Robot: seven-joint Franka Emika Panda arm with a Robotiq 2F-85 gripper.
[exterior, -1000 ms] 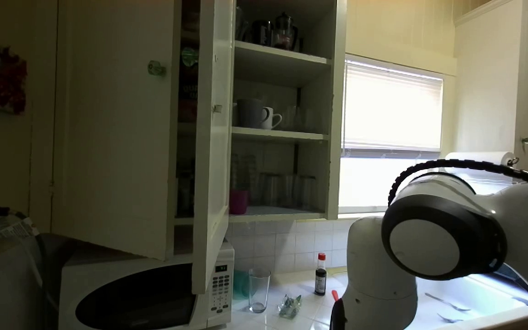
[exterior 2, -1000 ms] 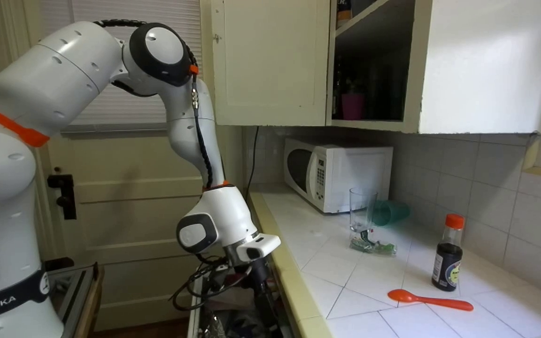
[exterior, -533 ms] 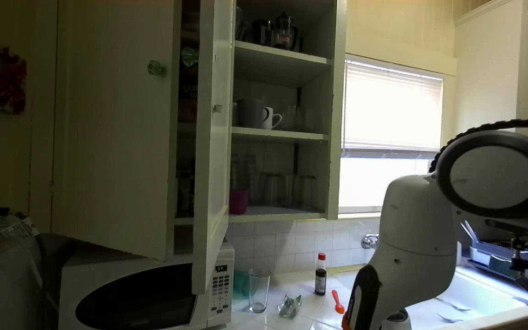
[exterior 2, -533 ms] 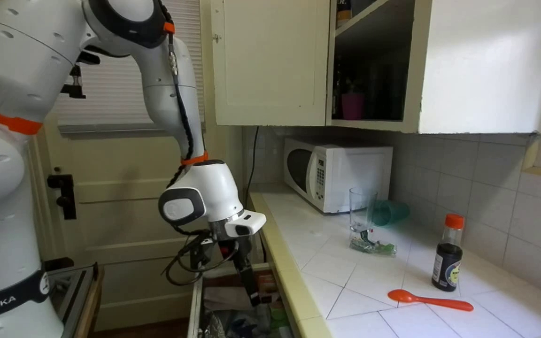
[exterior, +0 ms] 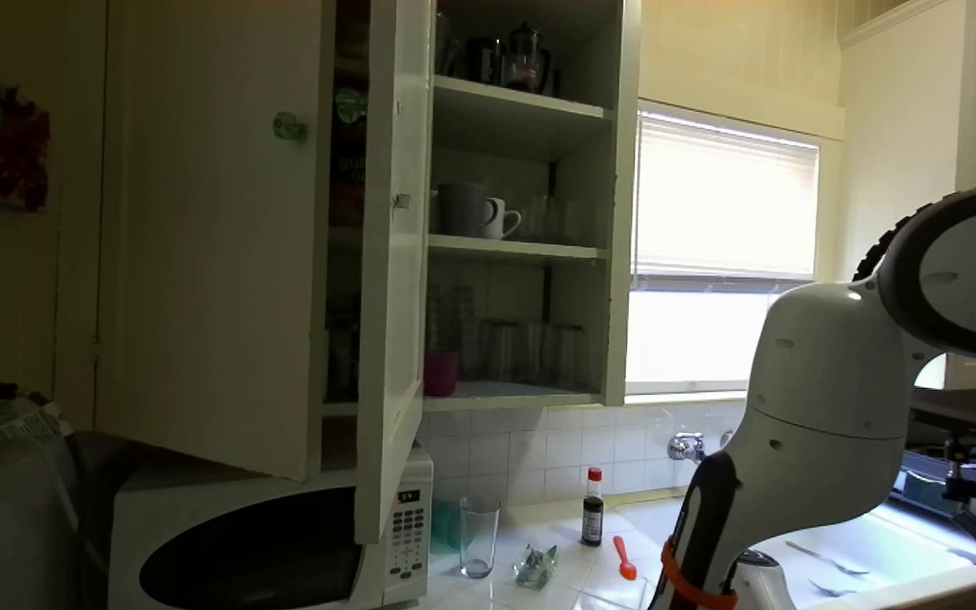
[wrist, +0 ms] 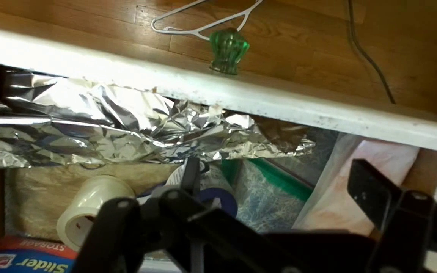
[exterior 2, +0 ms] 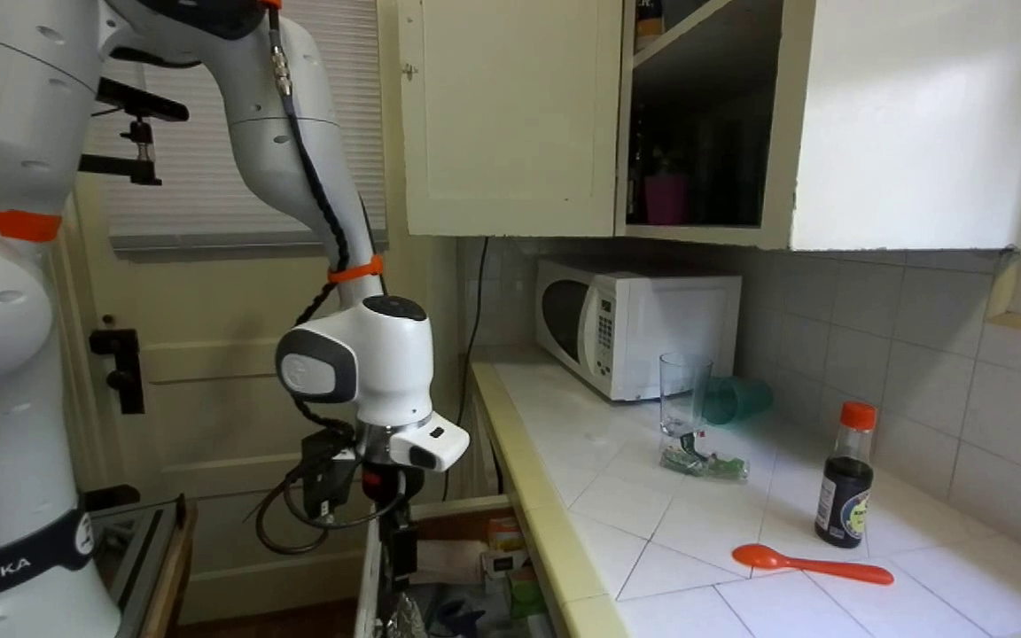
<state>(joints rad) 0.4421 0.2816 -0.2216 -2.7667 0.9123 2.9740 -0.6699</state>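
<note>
The pincer (wrist: 275,174) is released, its fingers (wrist: 191,178) spread wide as it points down into a pulled-out drawer (wrist: 165,77); whether a tip touches the contents cannot be told. Behind its gap in the wrist view lies a zip bag (wrist: 268,201) with a green seal, and crumpled foil (wrist: 127,132) runs along the inside of the drawer's front wall, just past the tips. One finger overlaps a pale pouch (wrist: 334,201) near one end of the drawer; toward the opposite end lie a roll of tape (wrist: 102,193) and a box (wrist: 36,261) lettered "Slider". Outside the front wall, a green knob (wrist: 228,51) juts out above the wooden floor (wrist: 302,41), where a white hanger (wrist: 192,32) lies. In an exterior view the pincer hangs close to that front wall, with more room on the side toward the tabletop (exterior 2: 599,532), whose yellow edge runs beside the drawer. Set in from this edge, well apart from the pincer, are an orange spoon (exterior 2: 807,564), a sauce bottle (exterior 2: 845,496), a packet (exterior 2: 704,462), a clear glass (exterior 2: 679,399) and a green tumbler (exterior 2: 745,400) on its side. Farther along, a microwave (exterior 2: 674,337) sits below the cupboard (exterior 2: 909,133).
</note>
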